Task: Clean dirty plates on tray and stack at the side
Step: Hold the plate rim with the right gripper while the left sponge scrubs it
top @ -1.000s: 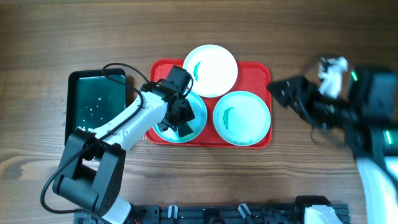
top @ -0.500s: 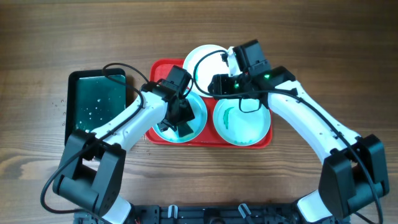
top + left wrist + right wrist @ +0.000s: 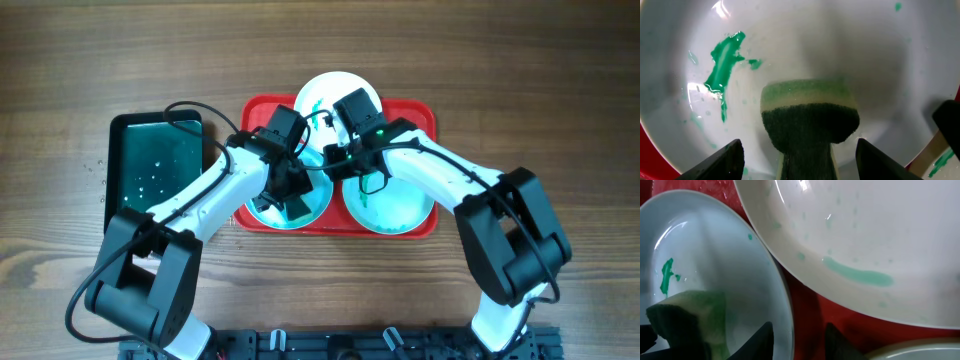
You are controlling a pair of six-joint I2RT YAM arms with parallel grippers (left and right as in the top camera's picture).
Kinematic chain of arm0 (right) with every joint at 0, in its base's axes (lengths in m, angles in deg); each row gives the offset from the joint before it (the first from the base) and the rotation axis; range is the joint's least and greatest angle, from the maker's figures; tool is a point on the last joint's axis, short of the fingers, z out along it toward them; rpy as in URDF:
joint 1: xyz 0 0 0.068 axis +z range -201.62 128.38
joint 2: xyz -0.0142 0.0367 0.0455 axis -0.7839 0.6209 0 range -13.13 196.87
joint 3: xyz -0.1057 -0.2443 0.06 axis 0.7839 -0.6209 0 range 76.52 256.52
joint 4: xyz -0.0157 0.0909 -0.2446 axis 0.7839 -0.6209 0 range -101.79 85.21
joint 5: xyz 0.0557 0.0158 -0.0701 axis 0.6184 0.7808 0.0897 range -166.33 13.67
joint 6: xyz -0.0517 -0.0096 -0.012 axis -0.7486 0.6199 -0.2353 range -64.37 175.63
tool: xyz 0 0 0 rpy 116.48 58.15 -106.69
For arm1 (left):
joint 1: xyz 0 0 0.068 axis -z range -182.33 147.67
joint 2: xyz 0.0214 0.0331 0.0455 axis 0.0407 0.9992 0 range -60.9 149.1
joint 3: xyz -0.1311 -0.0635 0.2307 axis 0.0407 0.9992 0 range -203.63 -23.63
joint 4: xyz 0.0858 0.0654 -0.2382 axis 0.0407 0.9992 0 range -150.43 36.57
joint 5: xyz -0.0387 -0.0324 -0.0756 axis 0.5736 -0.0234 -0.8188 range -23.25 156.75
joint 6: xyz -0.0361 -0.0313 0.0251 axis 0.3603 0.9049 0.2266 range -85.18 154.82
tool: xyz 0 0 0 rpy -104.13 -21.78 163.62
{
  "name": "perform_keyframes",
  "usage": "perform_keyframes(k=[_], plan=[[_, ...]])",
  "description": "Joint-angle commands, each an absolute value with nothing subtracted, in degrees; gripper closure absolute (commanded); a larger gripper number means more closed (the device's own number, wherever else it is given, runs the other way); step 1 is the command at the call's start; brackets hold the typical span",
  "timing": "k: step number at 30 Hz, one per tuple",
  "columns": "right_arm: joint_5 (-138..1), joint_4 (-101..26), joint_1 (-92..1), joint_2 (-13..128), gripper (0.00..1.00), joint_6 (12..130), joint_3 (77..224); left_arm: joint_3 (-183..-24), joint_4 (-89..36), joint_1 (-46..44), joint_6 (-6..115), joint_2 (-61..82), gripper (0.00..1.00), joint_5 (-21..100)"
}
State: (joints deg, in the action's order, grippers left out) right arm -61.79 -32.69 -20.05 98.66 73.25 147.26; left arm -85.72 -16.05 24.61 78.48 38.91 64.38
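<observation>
The red tray [image 3: 420, 112] holds three plates. The white plate [image 3: 345, 105] lies at the back with a teal smear. A pale cyan plate [image 3: 395, 195] with a smear lies front right. The left cyan plate [image 3: 318, 180] lies under my left gripper [image 3: 290, 195], which is part open around a green sponge [image 3: 810, 117] pressed into the plate [image 3: 865, 55] beside a green smear [image 3: 722, 60]. My right gripper [image 3: 335, 160] stands part open, its jaws either side of that plate's right rim [image 3: 785, 305], one over the plate, one over the tray [image 3: 812, 312].
A dark green, black-rimmed tray [image 3: 155, 165] with wet specks sits left of the red tray. The white plate [image 3: 865, 235] lies close beside my right gripper [image 3: 802, 342]. Bare wooden table surrounds the trays.
My right arm has swung in from the table's right side to the tray's middle, and its jaws have narrowed around the left cyan plate's rim. The left arm and sponge have stayed put.
</observation>
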Motion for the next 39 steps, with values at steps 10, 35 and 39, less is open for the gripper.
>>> perform_keyframes(k=[10, 35, 39], plan=[[-61.4, -33.0, -19.2, 102.6, 0.96, 74.1, 147.0, -83.4, -17.3, 24.9, 79.0, 39.3, 0.6, 64.0], [-61.7, -33.8, -19.2, 102.6, 0.96, 81.3, 147.0, -80.9, -23.8, 24.8, 77.1, 35.7, 0.96, 80.3], [-61.7, -34.0, -19.2, 102.6, 0.96, 81.3, 147.0, -80.8, -32.1, 24.8, 77.1, 37.3, 0.96, 64.0]])
